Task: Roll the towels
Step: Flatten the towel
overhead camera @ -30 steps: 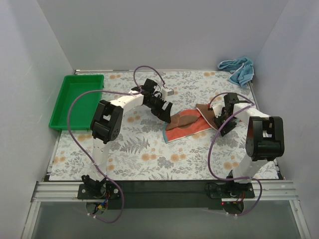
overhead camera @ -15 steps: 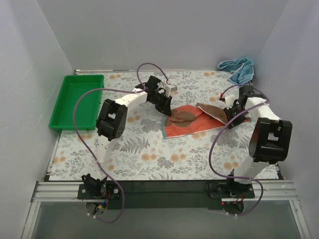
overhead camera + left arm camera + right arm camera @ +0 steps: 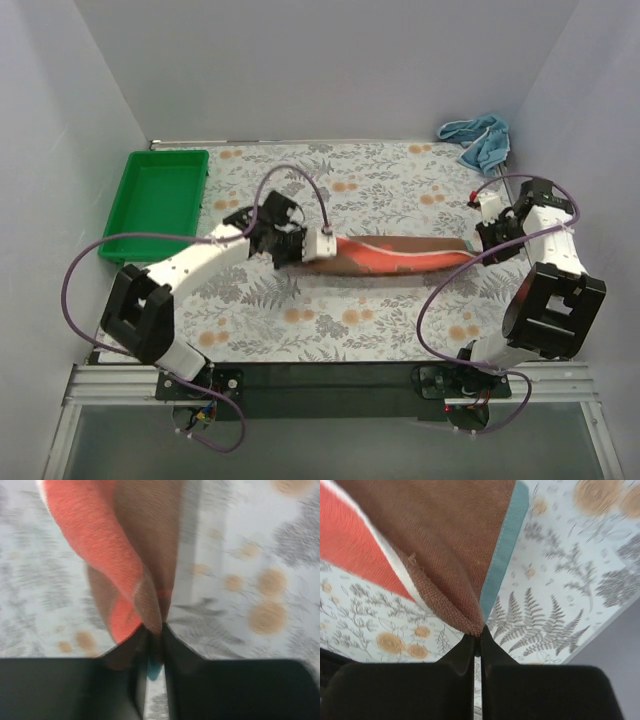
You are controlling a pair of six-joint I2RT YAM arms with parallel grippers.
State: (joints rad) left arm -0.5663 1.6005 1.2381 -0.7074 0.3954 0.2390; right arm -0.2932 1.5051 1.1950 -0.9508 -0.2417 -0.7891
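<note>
Between left pincer (image 3: 154,631) and right pincer (image 3: 478,637) stretches the red towel (image 3: 400,255).

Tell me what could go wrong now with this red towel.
The left gripper and right gripper each pinch only a corner tip of the red towel; more pull could slip it free. The towel is twisted and bunched between them, not flat, so laid down like this it would probably roll unevenly.
</note>
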